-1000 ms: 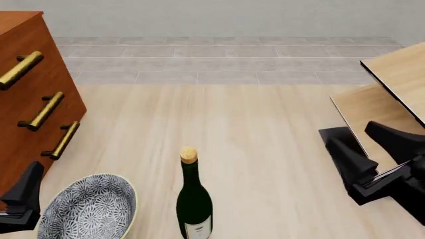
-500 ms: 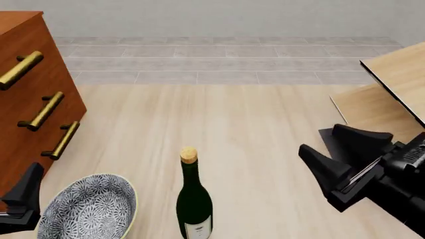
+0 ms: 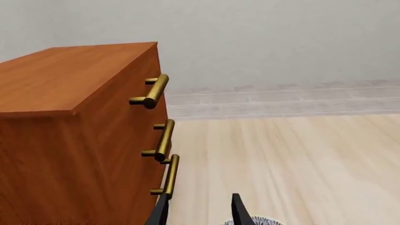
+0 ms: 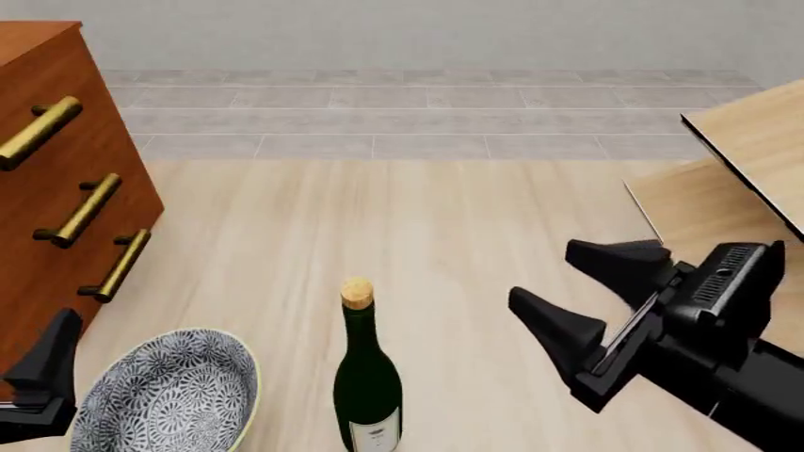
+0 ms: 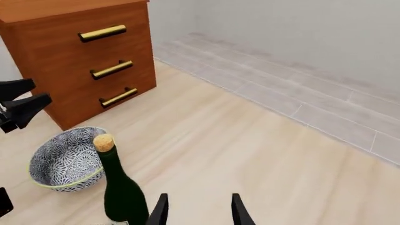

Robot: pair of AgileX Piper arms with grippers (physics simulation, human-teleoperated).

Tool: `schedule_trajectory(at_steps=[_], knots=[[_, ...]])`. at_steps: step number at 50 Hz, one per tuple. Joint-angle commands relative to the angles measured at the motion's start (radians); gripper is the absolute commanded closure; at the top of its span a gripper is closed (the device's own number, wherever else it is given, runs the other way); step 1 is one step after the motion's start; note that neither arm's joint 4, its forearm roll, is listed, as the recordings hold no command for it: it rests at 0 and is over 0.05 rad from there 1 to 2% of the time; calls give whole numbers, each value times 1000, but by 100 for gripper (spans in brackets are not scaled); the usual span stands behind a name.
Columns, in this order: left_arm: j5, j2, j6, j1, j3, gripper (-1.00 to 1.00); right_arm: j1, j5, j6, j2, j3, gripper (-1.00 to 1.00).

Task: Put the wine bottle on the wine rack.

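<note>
Our right gripper (image 4: pixel 581 282) hangs above the tabletop (image 4: pixel 440 235) with its two black fingers spread wide and nothing between them, tips aimed toward the left side of the table. It sits right of the bottle (image 4: pixel 367 377), well apart from it, and in front of the rack (image 4: pixel 741 151). In the right wrist view we see the bottle (image 5: pixel 122 192) just off the finger tips (image 5: pixel 161 208), not touched.

We see the bottle standing upright near the table's near edge, about midway between the left and right edges. Its long axis runs vertical, cork (image 4: pixel 357 292) up, white label (image 4: pixel 373 435) low on the body near the base.

We find the rack at the right edge of the table, pale wood panels slanting up, with part of its black base plate showing behind our right arm.

Our left gripper (image 4: pixel 44 372) rests at the near left corner, beside a patterned bowl (image 4: pixel 169 391). In the left wrist view its fingers (image 3: pixel 161 213) stand apart, holding nothing. The bowl lies just left of the bottle, not touching it.

We see a cabinet (image 4: pixel 63 188) with three brass handles along the left edge, behind the bowl.
</note>
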Motion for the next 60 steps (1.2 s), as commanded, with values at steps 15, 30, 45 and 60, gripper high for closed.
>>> schedule_trajectory(at_steps=[15,30,45,60], knots=[[10,0,-17,7,0,-100,125,-161,34,180,-9,-100],[5,0,-26,14,0,-100,178,-220,26,279,-46,-100],[5,0,-33,16,0,-100,241,-252,28,357,-88,-100],[8,0,-33,22,0,-100,288,-299,39,425,-115,-100]])
